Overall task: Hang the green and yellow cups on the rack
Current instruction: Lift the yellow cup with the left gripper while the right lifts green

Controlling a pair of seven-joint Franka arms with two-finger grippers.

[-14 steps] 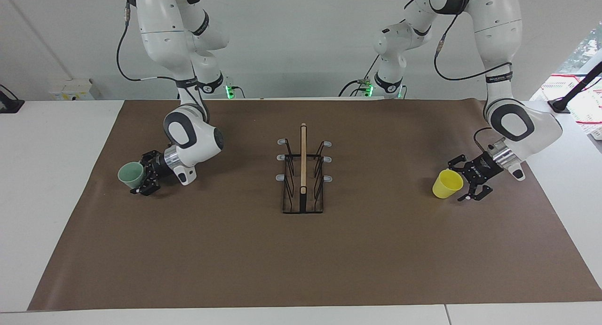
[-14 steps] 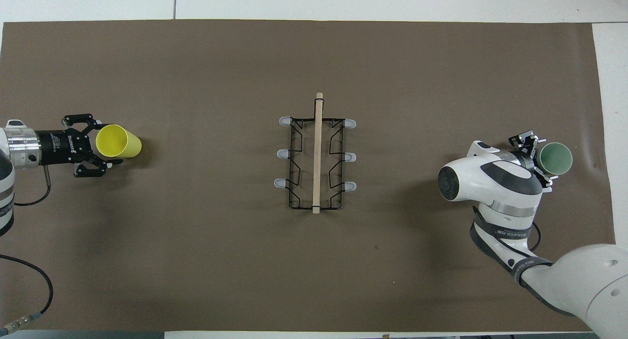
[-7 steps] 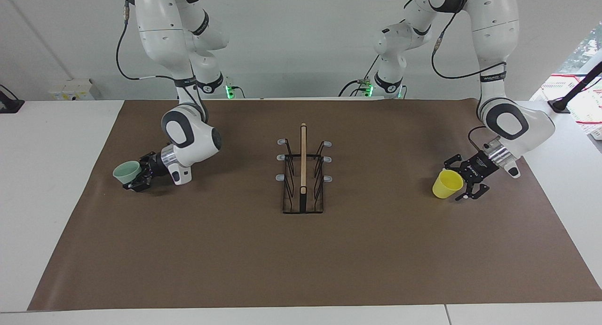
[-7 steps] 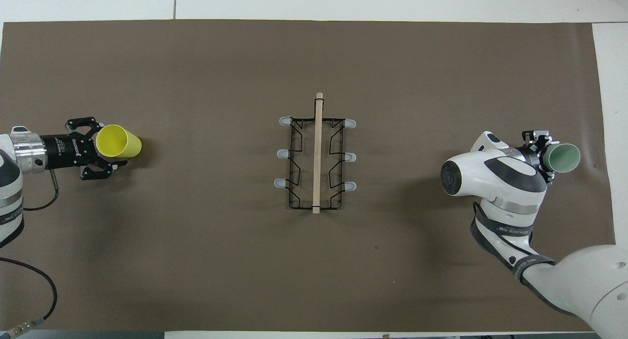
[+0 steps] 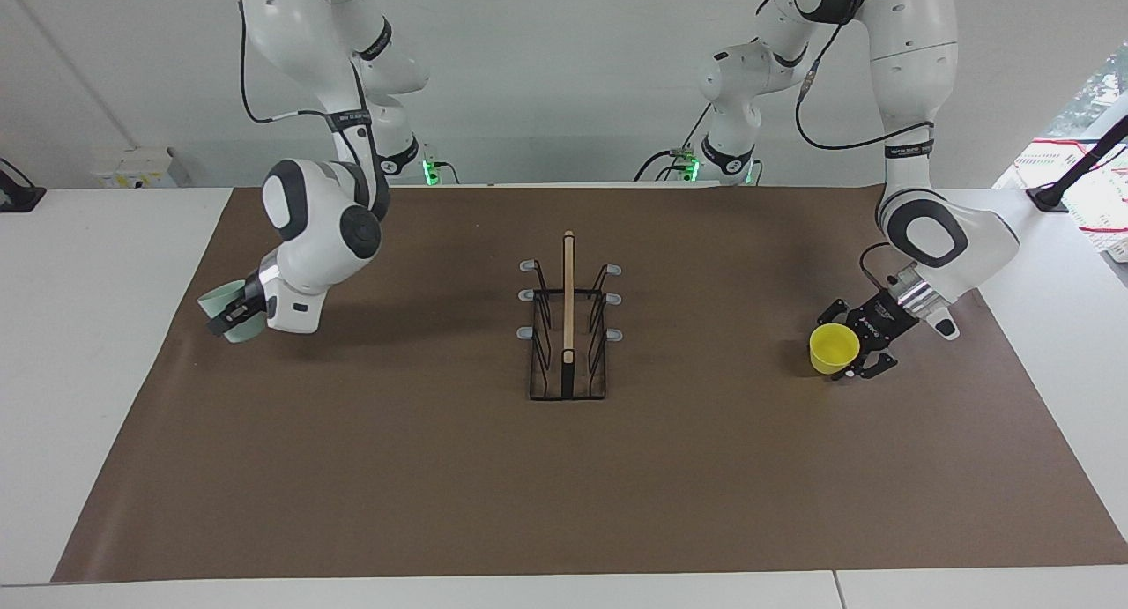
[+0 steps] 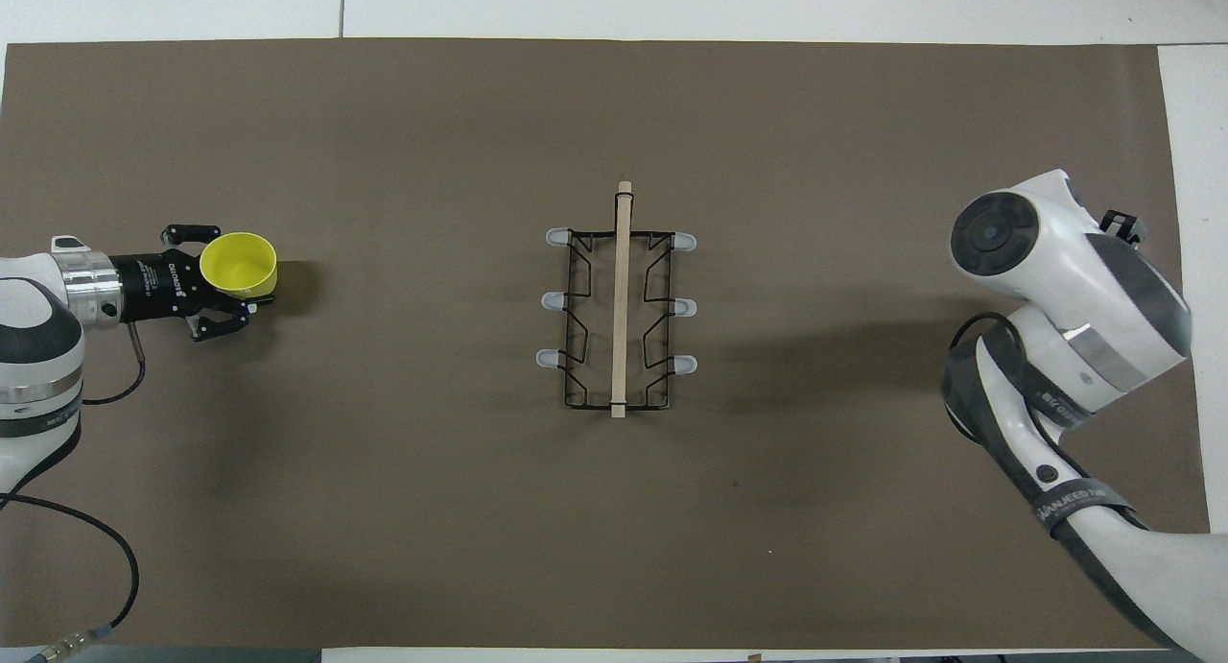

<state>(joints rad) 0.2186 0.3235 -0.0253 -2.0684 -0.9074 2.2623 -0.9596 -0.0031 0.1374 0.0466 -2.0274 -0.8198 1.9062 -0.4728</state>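
Two cups (image 5: 834,347), one rack (image 5: 567,327)

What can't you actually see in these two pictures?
- Overhead view: the green cup and right gripper are hidden under the right arm's wrist.
- Facing view: that gripper's body covers much of the cup.
- Either view: whether the yellow cup, in the left gripper, touches the mat.

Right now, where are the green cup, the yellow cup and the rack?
green cup (image 5: 218,302), facing view: pale wall showing beside the right gripper's wrist.
yellow cup (image 5: 834,344), facing view: inside of its open mouth.
rack (image 6: 621,298), overhead view: middle of the wooden top bar.
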